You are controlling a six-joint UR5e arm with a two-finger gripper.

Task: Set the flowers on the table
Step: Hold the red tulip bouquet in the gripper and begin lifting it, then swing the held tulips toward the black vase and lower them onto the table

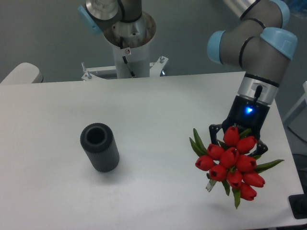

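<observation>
The flowers (231, 164), a bunch of red tulips with green leaves, hang at the right side of the table (153, 110), near its front right corner. Their blooms face the camera and their stems are hidden behind them. My gripper (237, 143) comes down from above right behind the bunch. Its black linkages show on either side of the upper blooms, and a blue light glows on its body. The fingertips are covered by the blooms. The bunch looks held well above the tabletop.
A dark grey ribbed cylinder (100, 147) stands upright left of centre, open end facing up. The arm's base (128, 38) stands at the far edge. The table's right edge and front edge run close to the bunch.
</observation>
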